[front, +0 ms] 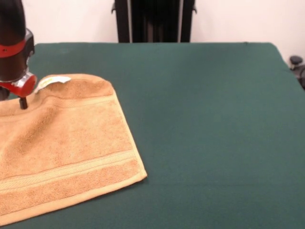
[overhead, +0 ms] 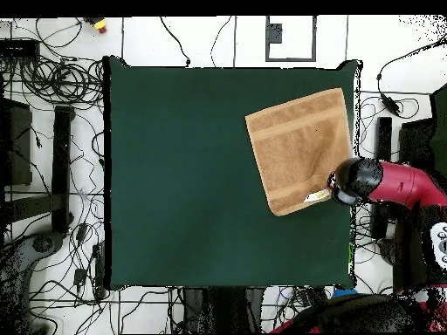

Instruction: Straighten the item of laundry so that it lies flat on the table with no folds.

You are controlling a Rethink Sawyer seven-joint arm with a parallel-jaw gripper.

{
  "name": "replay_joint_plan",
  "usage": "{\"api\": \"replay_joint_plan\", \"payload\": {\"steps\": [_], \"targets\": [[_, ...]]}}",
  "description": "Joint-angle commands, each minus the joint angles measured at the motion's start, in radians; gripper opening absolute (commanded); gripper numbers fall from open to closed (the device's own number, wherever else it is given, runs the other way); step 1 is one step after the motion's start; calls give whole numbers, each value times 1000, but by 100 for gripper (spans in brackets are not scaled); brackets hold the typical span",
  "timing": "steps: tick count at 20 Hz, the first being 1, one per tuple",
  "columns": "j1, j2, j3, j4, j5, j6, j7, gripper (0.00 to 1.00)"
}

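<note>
Premises present as a robotics laboratory: green-clothed tabletop point(overhead: 192, 174) on a white floor point(overhead: 227, 39) strewn with black cables point(overhead: 52, 78), red robot arm point(overhead: 397, 185) alongside.

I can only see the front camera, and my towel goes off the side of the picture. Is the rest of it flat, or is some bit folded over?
Observer: From overhead the whole towel shows as one four-cornered shape, with no part folded over that I can see.
Operator: Is it hanging off the table?
Observer: It seems not. It lies close to one edge of the table, turned a little askew to it.
Operator: Where does the arm come from?
Observer: The red arm reaches in across that same edge, and the gripper is over the towel's edge beside the white label.
</note>
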Motion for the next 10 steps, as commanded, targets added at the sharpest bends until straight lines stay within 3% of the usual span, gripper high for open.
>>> {"api": "replay_joint_plan", "payload": {"steps": [1, 10], "targets": [[-45, 84, 90, -31, -68, 97, -461, 100], [-53, 66, 91, -57, -68, 97, -521, 100]]}}
